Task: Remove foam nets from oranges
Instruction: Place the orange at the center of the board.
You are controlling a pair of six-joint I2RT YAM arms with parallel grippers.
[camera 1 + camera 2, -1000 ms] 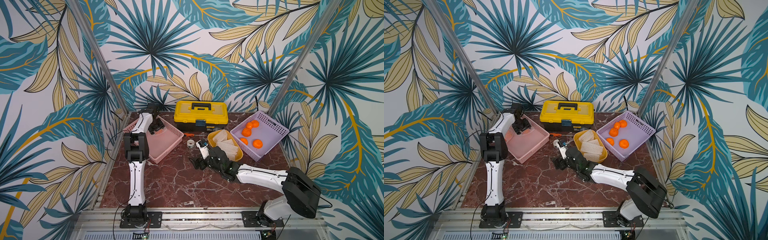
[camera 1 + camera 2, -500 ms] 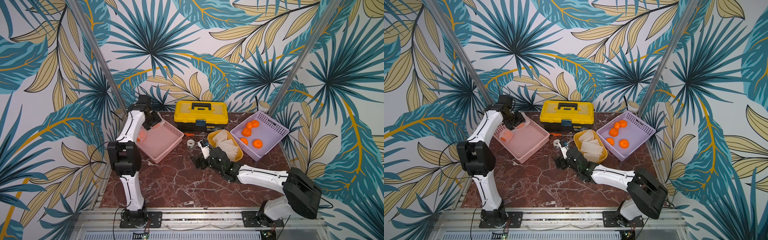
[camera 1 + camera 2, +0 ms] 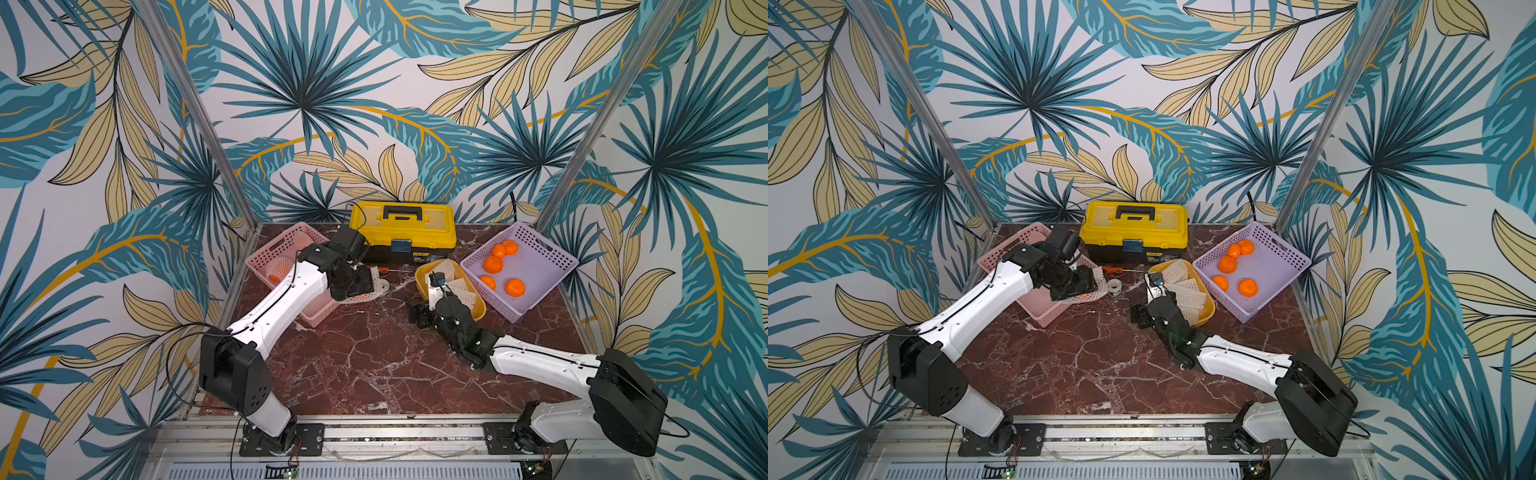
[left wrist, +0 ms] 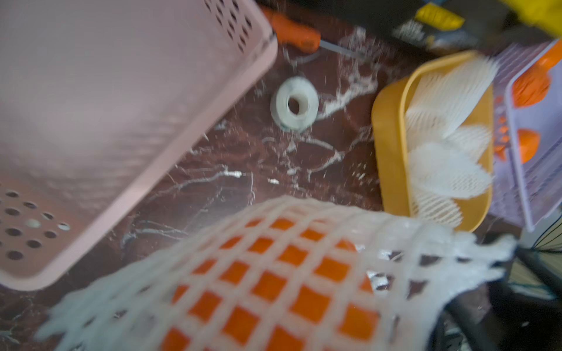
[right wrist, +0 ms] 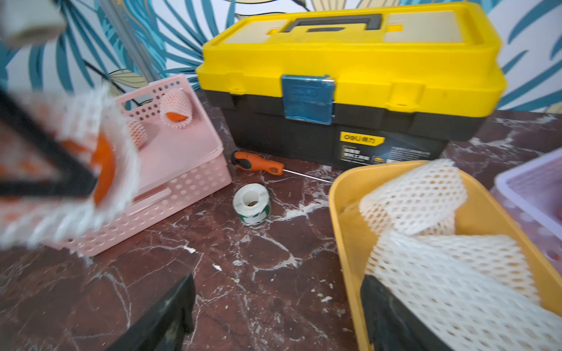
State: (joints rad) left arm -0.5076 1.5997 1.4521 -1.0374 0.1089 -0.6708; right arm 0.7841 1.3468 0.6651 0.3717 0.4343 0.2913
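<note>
Left pincer (image 3: 360, 286) clamped half-wide round a netted orange (image 4: 307, 304), 3 o'clock of pink basket (image 3: 274, 249). Right pincer (image 3: 420, 308) gaping, empty. We judge foam net (image 4: 425, 240) soft, stretchy, light: pinch its loose frilled end.

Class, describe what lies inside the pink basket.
Two netted oranges lie inside the pink basket. The left arm covers much of its floor, so anything there is hidden.

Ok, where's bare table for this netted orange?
Free: red marble tabletop, front middle, between white left arm and white right arm. Crowded: strip before the yellow plastic toolbox, with orange-handled screwdriver and white tape roll.
</note>
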